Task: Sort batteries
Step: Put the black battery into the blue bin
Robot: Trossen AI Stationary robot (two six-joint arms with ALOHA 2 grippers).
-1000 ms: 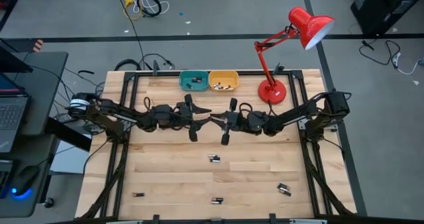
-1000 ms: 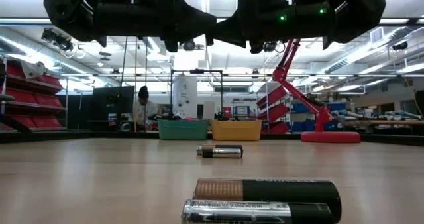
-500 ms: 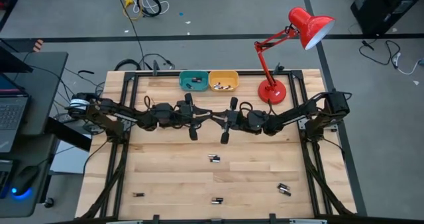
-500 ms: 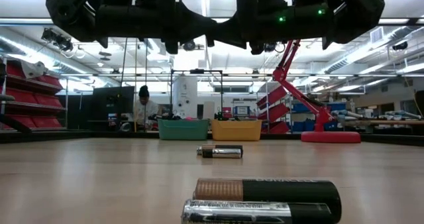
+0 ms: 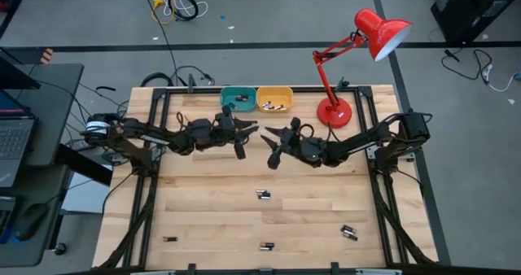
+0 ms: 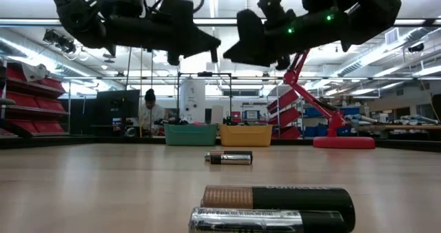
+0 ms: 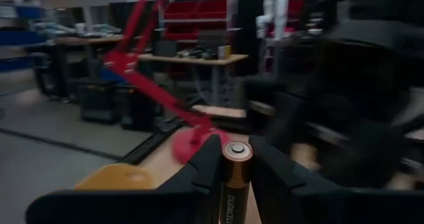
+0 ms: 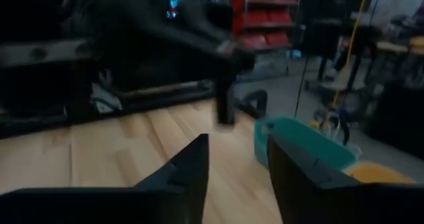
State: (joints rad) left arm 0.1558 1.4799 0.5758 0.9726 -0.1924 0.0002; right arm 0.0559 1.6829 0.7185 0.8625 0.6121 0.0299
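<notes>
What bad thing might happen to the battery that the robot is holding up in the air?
The left gripper pinches one battery with only its fingertips, high above the table; it might slip and drop. The teal bin and yellow bin sit touching, so it could land in the wrong one. The open right gripper hangs close by and might bump it.

A red desk lamp (image 5: 358, 59) stands at the wooden tabletop's (image 5: 212, 218) far edge — a laptop (image 5: 12, 137) sits off to the side.

Left hand (image 7: 235, 177) clamped (gripping); right hand (image 8: 237, 161) parted.
</notes>
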